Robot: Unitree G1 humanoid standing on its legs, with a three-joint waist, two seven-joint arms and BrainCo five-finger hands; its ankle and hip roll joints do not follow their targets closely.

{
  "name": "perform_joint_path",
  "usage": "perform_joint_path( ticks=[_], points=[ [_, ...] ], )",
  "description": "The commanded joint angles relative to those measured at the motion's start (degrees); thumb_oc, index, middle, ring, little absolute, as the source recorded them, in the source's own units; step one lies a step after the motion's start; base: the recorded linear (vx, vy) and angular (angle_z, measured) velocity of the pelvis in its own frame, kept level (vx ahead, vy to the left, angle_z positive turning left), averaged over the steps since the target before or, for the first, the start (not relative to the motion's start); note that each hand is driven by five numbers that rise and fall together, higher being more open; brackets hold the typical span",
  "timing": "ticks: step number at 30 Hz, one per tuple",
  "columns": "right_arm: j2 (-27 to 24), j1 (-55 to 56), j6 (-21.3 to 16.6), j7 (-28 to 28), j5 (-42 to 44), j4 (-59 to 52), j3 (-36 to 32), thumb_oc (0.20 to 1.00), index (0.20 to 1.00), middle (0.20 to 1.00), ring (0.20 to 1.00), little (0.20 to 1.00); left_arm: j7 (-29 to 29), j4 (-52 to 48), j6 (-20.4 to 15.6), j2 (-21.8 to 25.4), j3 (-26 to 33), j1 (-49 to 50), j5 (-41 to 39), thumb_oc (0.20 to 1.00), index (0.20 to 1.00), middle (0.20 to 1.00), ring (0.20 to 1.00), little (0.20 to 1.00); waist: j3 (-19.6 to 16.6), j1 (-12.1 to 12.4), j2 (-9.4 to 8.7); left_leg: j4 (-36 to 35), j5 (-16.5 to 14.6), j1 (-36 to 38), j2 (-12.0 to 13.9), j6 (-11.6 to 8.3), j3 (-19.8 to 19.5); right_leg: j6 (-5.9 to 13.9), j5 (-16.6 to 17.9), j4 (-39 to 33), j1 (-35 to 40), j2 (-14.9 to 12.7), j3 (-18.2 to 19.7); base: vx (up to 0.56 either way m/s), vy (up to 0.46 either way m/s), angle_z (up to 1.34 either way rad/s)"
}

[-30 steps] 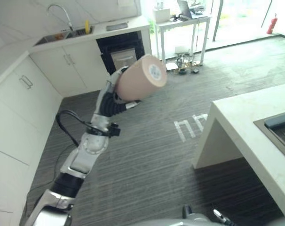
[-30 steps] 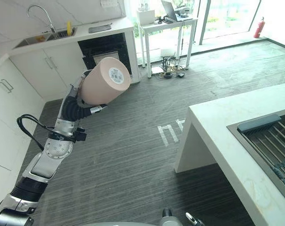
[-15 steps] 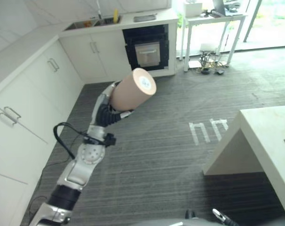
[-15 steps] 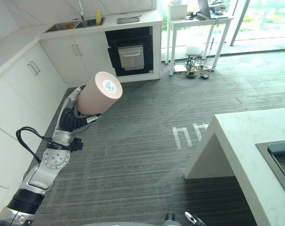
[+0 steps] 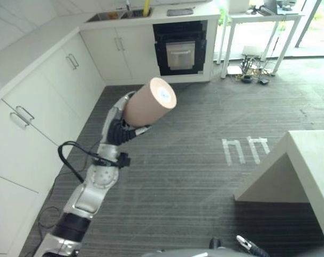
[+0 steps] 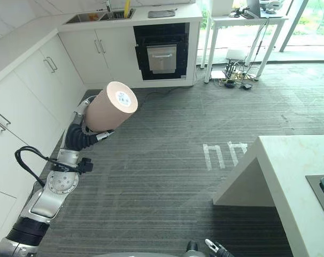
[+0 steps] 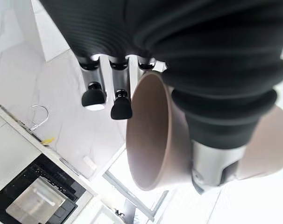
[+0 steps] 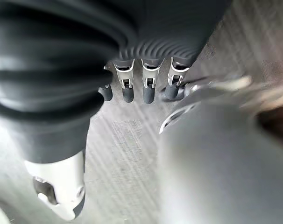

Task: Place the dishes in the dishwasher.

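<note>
- While hanging empty near the floor, right hand [image 8: 137, 88] kept fingers straight and relaxed.
- Held aloft in left hand [image 7: 197, 140], thumb wrapped round outer wall, tan cylindrical ceramic cup [image 5: 149, 101]; could slip if tilted.
- Well apart stood black built-in dishwasher [image 6: 162, 53]; risked a jolt in carrying.

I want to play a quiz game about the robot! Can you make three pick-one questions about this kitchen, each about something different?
1. Where is the cup?
A. in the left hand
B. on the floor
C. in the sink

2. What colour is the cup?
A. blue
B. pinkish tan
C. green

3. How is the right hand?
A. curled round a plate
B. holding a spoon
C. open, holding nothing

Answers: 1 A, the thumb and fingers clasp it above the floor; 2 B, the eye views show pinkish tan; 3 C, its fingers hang straight and bare.
</note>
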Motion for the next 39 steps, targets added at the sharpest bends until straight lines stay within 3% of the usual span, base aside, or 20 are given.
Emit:
perform_joint_path(
  ticks=[1, 6, 7, 8, 10, 11, 13, 14, 15, 17, 19, 22, 26, 28, 30, 31, 32, 33, 38, 39],
  points=[
    [0.08, -2.91, -1.36, 0.85, 0.48, -0.27, 0.85, 1.000, 1.000, 1.000, 1.000, 1.000, 1.29, -1.29, -0.58, 1.48, 1.73, -5.99, 1.12, 0.200, 0.200, 0.200, 0.200, 0.200, -1.90, -0.39, -2.47, 0.83, -1.33, -2.66, 3.58, -4.13, 0.85, 3.70, -9.09, 3.98, 2.55, -1.79, 0.90, 0.13, -0.083, 0.01],
    [0.22, -3.37, 0.40, 0.48, -5.67, -0.03, 1.95, 1.000, 1.000, 1.000, 1.000, 1.000, 1.79, -1.47, 1.43, 1.61, 1.63, -5.19, 1.74, 0.200, 0.200, 0.200, 0.200, 0.200, -1.74, -0.31, -3.50, 8.29, -3.62, -4.55, 3.47, -3.56, 1.62, 2.47, -10.22, 6.01, 1.92, -0.71, 1.49, 0.08, -0.137, 0.06],
    [-0.31, -4.15, 0.85, 0.51, -6.39, 0.18, 3.17, 1.000, 1.000, 1.000, 1.000, 1.000, 2.75, -1.08, 1.81, 1.94, 1.53, -5.06, 1.75, 0.200, 0.200, 0.200, 0.200, 0.200, -0.80, 0.09, -4.85, 21.41, -3.63, -9.72, 3.71, -3.15, 1.82, 1.11, -10.58, 7.53, 1.48, -0.98, 1.78, 0.04, -0.164, 0.04],
    [-0.78, -4.25, 0.63, 0.45, -6.65, 0.36, 3.52, 1.000, 1.000, 1.000, 1.000, 1.000, 2.80, -1.02, 1.63, 2.09, 1.84, -4.91, 1.40, 0.200, 0.200, 0.200, 0.200, 0.200, 0.03, 0.58, -5.29, 28.91, -2.89, -13.99, 3.38, -2.94, -0.15, 0.31, -10.65, 8.15, 1.38, -0.70, 2.36, 0.06, -0.184, 0.02],
    [-1.77, -4.42, -0.08, 1.17, -6.17, 1.96, 3.88, 1.000, 1.000, 1.000, 1.000, 1.000, 2.58, -0.25, 0.67, 2.73, 2.84, -4.36, 0.17, 0.200, 0.200, 0.200, 0.200, 0.200, 1.62, 1.78, -5.15, 35.65, 0.08, -20.89, 2.27, -2.97, -3.27, -0.78, -10.71, 8.84, 1.62, 0.87, 4.19, 0.15, -0.061, 0.02],
    [-1.93, -4.44, -0.03, 1.26, -5.47, 2.36, 3.88, 1.000, 1.000, 1.000, 1.000, 1.000, 2.13, 0.06, 0.30, 2.84, 3.17, -4.35, -0.17, 0.200, 0.200, 0.200, 0.200, 0.200, 2.04, 2.02, -4.86, 34.77, 1.00, -21.55, 2.48, -3.13, -3.47, -0.85, -10.94, 8.80, 1.98, 1.46, 4.48, 0.27, 0.052, -0.10],
    [-1.86, -4.62, 0.60, 0.92, -4.66, 3.12, 3.47, 1.000, 1.000, 1.000, 1.000, 1.000, 0.63, 0.28, -0.30, 2.93, 4.10, -3.94, -0.05, 0.200, 0.200, 0.200, 0.200, 0.200, 2.58, 2.45, -3.59, 23.35, 3.20, -20.18, 3.95, -3.64, -2.13, -0.35, -12.30, 8.77, 3.30, 2.82, 4.70, 0.47, 0.253, -0.22],
    [-1.62, -4.06, 0.46, -0.49, -5.82, 2.99, 3.09, 1.000, 1.000, 1.000, 1.000, 1.000, -0.03, -0.07, -0.41, 2.14, 4.33, -3.65, 0.85, 0.200, 0.200, 0.200, 0.200, 0.200, 3.10, 2.77, -2.09, 9.30, 9.73, -19.40, 7.66, -5.43, -1.16, 0.14, -13.62, 8.75, 5.38, 3.26, 4.76, 0.68, 0.508, -0.21],
    [-1.83, -3.41, -0.36, -1.09, -5.69, 3.43, 2.64, 1.000, 1.000, 1.000, 1.000, 1.000, 0.26, 0.60, -1.26, 1.77, 4.61, -3.71, 1.26, 0.200, 0.200, 0.200, 0.200, 0.200, 3.49, 2.59, -1.94, 5.52, 11.41, -19.08, 9.36, -6.11, 0.28, 0.79, -14.23, 9.38, 6.26, 2.03, 3.98, 0.66, 0.548, -0.40],
    [-1.95, -3.32, -0.35, -1.58, -4.89, 3.51, 1.59, 1.000, 1.000, 1.000, 1.000, 1.000, 0.37, 1.46, -2.42, 1.71, 4.90, -3.73, 1.55, 0.200, 0.200, 0.200, 0.200, 0.200, 2.91, 2.44, -1.72, 4.50, 10.59, -18.35, 9.78, -6.10, 2.16, 1.74, -15.37, 10.58, 6.82, 0.51, 2.87, 0.36, 0.355, -0.27],
    [-1.46, -3.11, 0.79, -2.99, -3.30, 3.07, -0.24, 1.000, 1.000, 1.000, 1.000, 1.000, -1.06, 0.80, -2.15, 1.84, 5.20, -3.12, 1.95, 0.200, 0.200, 0.200, 0.200, 0.200, 1.87, 3.68, -2.07, 6.99, 6.98, -19.01, 6.61, -4.34, -0.45, 2.50, -18.42, 13.41, 8.86, -1.04, 3.91, 0.47, 0.382, -0.17],
    [0.31, -2.24, 1.19, -4.98, -3.20, 1.46, -1.34, 1.000, 1.000, 1.000, 1.000, 1.000, -2.66, 0.64, -3.22, 1.83, 4.45, -4.09, 2.66, 0.200, 0.200, 0.200, 0.200, 0.200, 0.51, 4.13, -2.48, 7.53, 4.75, -18.39, 3.36, -1.93, -0.68, 3.43, -19.66, 18.14, 9.64, -2.47, 3.82, 0.37, 0.334, -0.04],
    [2.39, -0.19, 0.78, -8.13, -0.58, -2.46, -2.23, 1.000, 1.000, 1.000, 1.000, 1.000, -3.36, 0.94, -3.45, 2.26, 2.19, -6.79, 3.57, 0.200, 0.200, 0.200, 0.200, 0.200, -0.53, 3.71, -3.67, 6.72, 1.95, -16.55, -2.26, 2.61, -1.94, 6.83, -11.61, 31.68, 6.89, -4.66, 5.07, 0.24, 0.268, 0.13],
    [3.53, 1.50, 0.22, -8.31, -0.51, -4.73, -2.16, 1.000, 1.000, 1.000, 1.000, 1.000, -2.78, 1.59, -2.93, 3.40, 1.02, -7.82, 3.68, 0.200, 0.200, 0.200, 0.200, 0.200, -0.47, 2.97, -2.92, 4.95, 0.37, -13.36, -4.15, 4.77, -2.67, 7.87, -5.45, 44.94, 0.72, -6.08, 5.17, 0.25, 0.274, 0.42],
    [3.65, 1.59, -0.30, -7.68, -0.64, -4.74, -1.55, 1.000, 1.000, 1.000, 1.000, 1.000, -2.19, 2.07, -2.39, 3.76, 0.48, -8.07, 3.39, 0.200, 0.200, 0.200, 0.200, 0.200, -0.41, 2.59, -2.49, 3.77, -0.12, -11.42, -4.74, 5.30, -2.36, 7.52, -5.25, 48.40, -3.71, -5.40, 5.53, 0.25, 0.164, 0.32],
    [3.53, 1.15, -0.91, -7.20, 0.05, -4.36, -0.94, 1.000, 1.000, 1.000, 1.000, 1.000, -1.88, 2.45, -2.39, 4.25, -0.03, -8.23, 3.04, 0.200, 0.200, 0.200, 0.200, 0.200, 0.09, 1.47, -2.46, 3.30, -0.71, -9.75, -5.44, 5.47, -2.35, 7.19, -7.31, 45.92, -7.21, -0.90, 5.21, 0.24, 0.054, 0.07],
    [3.45, 1.01, -0.95, -7.19, 0.26, -4.37, -0.80, 1.000, 1.000, 1.000, 1.000, 1.000, -1.93, 2.49, -2.40, 4.30, -0.07, -8.33, 3.04, 0.200, 0.200, 0.200, 0.200, 0.200, 0.31, 1.12, -2.42, 3.18, -0.84, -9.12, -5.50, 5.39, -2.40, 6.99, -7.83, 44.78, -8.33, 0.00, 4.88, 0.37, -0.010, -0.14],
    [2.77, 0.41, -0.72, -6.87, 1.65, -4.46, -0.42, 1.000, 1.000, 1.000, 1.000, 1.000, -2.53, 2.62, -2.14, 4.32, -0.13, -8.96, 3.29, 0.200, 0.200, 0.200, 0.200, 0.200, 1.34, 0.00, -2.44, 2.59, -1.48, -6.69, -5.47, 4.72, -2.62, 6.10, -8.83, 37.43, -11.61, 0.75, 2.86, 0.30, -0.056, -0.02],
    [1.94, -0.88, -0.15, -5.78, 4.46, -3.10, -1.17, 1.000, 1.000, 1.000, 1.000, 1.000, -4.20, 2.16, -1.88, 4.75, 0.45, -8.99, 2.05, 0.200, 0.200, 0.200, 0.200, 0.200, 3.25, -2.77, -4.02, 2.72, -7.00, -1.12, -7.23, 4.58, -4.94, 7.61, -1.20, 15.87, -15.74, -2.85, 3.72, 0.44, -0.163, 0.36],
    [2.63, -0.51, 0.17, -5.77, 4.50, -2.15, -2.86, 1.000, 1.000, 1.000, 1.000, 1.000, -5.42, 2.13, -2.99, 5.18, 0.50, -8.04, 1.21, 0.200, 0.200, 0.200, 0.200, 0.200, 3.10, -3.48, -4.42, 3.28, -10.53, 1.65, -8.04, 5.33, -7.08, 8.93, 2.57, 11.69, -16.83, -4.92, 5.52, 0.84, -0.364, 0.82]
  ],
)
